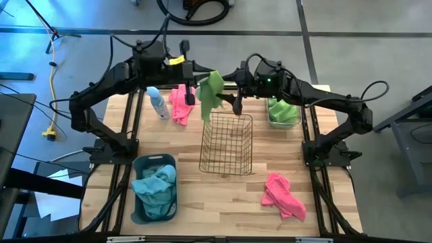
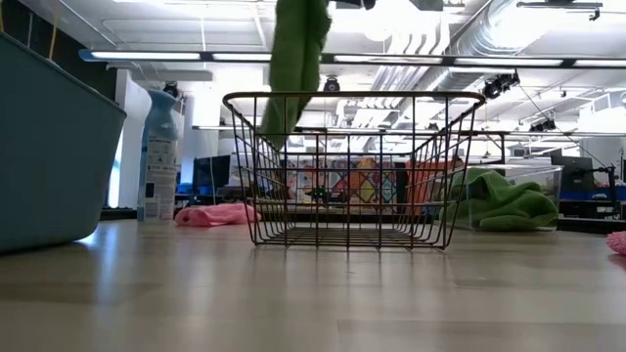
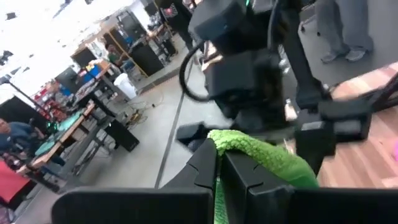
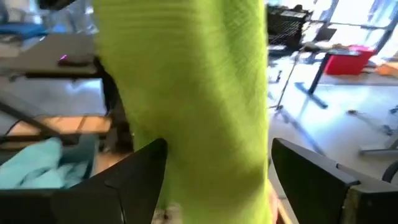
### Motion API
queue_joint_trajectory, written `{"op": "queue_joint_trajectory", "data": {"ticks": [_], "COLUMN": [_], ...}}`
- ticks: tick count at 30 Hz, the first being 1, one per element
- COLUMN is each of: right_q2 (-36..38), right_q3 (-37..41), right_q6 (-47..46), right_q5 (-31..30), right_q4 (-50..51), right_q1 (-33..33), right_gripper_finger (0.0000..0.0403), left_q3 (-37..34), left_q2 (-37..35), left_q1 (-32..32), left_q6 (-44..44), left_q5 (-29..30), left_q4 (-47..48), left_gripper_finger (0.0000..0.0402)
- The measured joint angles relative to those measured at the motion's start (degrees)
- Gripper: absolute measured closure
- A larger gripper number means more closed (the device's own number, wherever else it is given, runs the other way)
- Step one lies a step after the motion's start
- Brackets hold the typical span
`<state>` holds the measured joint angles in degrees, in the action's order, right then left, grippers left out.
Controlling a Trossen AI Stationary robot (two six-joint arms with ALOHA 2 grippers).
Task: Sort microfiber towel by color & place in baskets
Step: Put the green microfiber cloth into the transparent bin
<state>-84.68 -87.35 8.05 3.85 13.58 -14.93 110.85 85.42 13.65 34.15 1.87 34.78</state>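
Green towel (image 4: 186,93) hangs pinched in the left gripper (image 3: 217,171) above the wire basket's (image 1: 227,143) far rim, between the right gripper's (image 4: 214,168) wide fingers. Risk: a mistimed handover drops it outside.

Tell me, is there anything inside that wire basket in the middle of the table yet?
No: from above, the wire basket shows only bare wood through its mesh, and the green towel hangs above its rim, held up by the left gripper.

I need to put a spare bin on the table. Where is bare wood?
Bare wood lies between the grey-blue tub and the pink towel, in front of the wire basket. The back edge is crowded: spray bottle, clear bin, both arms.
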Motion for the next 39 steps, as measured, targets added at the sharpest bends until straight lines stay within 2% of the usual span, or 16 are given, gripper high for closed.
{"op": "queue_joint_trajectory", "data": {"ticks": [5,10,15,17,19,21,23,24,28,30,33,35,39], "right_q2": [-1.29,-1.63,-1.63,-1.63,-1.63,-1.63,-1.52,-1.40,-0.51,0.28,1.97,3.39,6.62], "right_q3": [-0.02,-0.02,-0.02,-0.02,-0.02,-0.02,-0.02,-0.02,-0.02,-0.02,-0.02,-0.02,-0.02], "right_q6": [-0.07,1.64,4.20,3.65,3.30,2.50,2.01,1.97,-0.44,-0.54,-0.54,-0.50,-0.28], "right_q5": [-0.35,3.71,4.74,4.40,3.18,2.69,2.69,2.67,4.28,5.23,5.31,4.66,0.54], "right_q4": [-0.67,-1.79,-1.85,-1.83,-1.46,-0.92,-0.51,-0.25,1.30,2.70,5.91,8.96,13.70], "right_q1": [0.52,1.50,2.66,2.99,3.32,3.47,3.47,3.47,2.62,1.98,0.61,-0.45,-2.56], "right_gripper_finger": [0.0113,0.0113,0.0124,0.0147,0.0192,0.0261,0.0350,0.0375,0.0379,0.0394,0.0395,0.0398,0.0399], "left_q3": [0.00,0.00,0.00,-0.02,-0.02,-0.02,-0.02,-0.02,-0.02,0.00,-0.02,-0.02,0.00], "left_q2": [0.81,1.11,1.59,1.67,1.63,1.61,1.63,1.63,1.63,1.61,1.59,1.54,1.04], "left_q1": [-1.52,-1.64,-1.64,-1.64,-1.62,-1.62,-1.62,-1.62,-1.59,-1.59,-1.58,-1.27,0.42], "left_q6": [0.02,0.00,0.92,1.02,1.59,2.61,3.88,4.34,4.19,2.82,0.12,-0.80,-4.09], "left_q5": [-0.09,-0.06,0.07,0.31,0.34,1.09,3.16,4.42,6.18,6.19,7.04,9.90,19.20], "left_q4": [-2.88,-6.60,-7.64,-7.67,-7.75,-7.69,-7.62,-7.62,-7.27,-6.39,-3.36,-0.23,8.63], "left_gripper_finger": [0.0401,0.0401,0.0401,0.0401,0.0401,0.0401,0.0401,0.0401,0.0396,0.0383,0.0353,0.0327,0.0283]}}
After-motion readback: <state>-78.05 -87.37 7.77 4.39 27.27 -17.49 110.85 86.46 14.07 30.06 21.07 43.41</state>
